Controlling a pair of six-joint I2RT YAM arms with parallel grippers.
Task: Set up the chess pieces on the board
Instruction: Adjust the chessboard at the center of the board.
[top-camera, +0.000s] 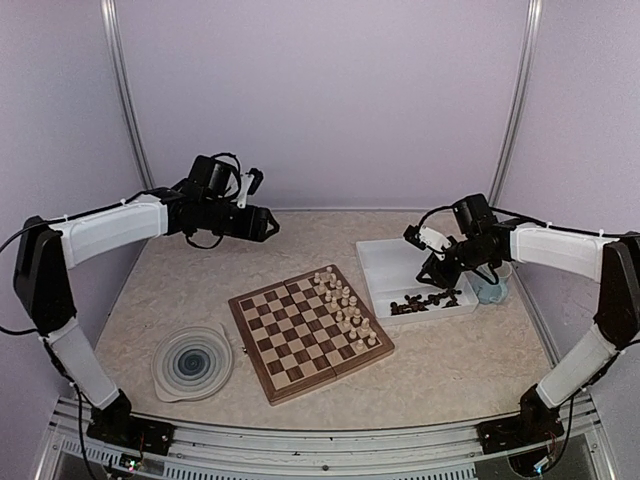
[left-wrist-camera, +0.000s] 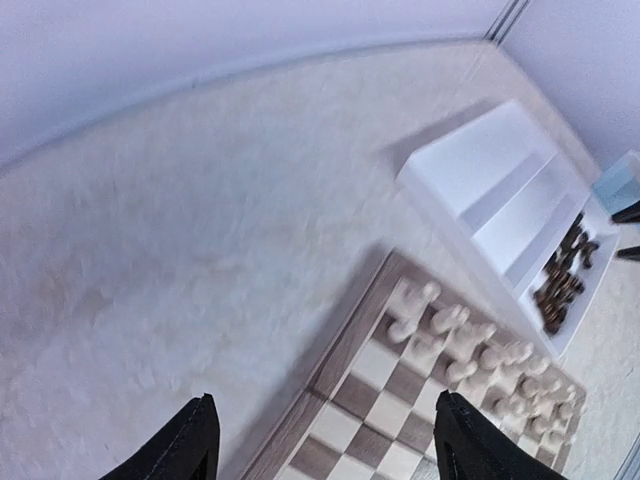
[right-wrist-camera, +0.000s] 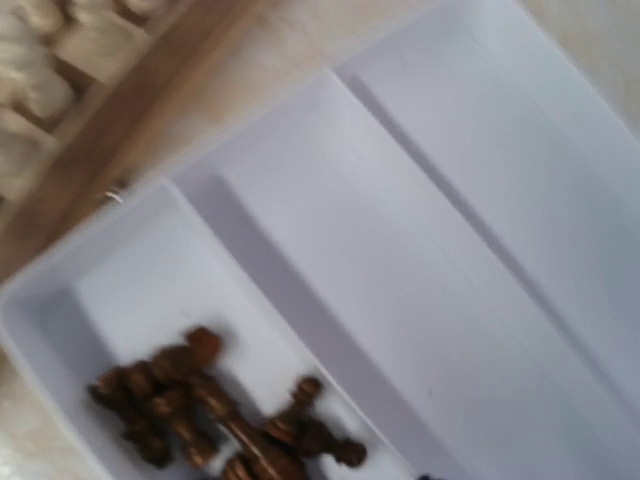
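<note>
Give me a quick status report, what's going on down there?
Left pincer open, empty, aloft. Right pincer over the tray, grip unclear. Cream pieces on the board; dark pieces in tray. Nothing seen blocking.

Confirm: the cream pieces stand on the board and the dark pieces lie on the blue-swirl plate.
No. The dark pieces lie in the white tray, not on the blue-swirl plate; the top external view shows it. The cream pieces do stand on the board.
</note>
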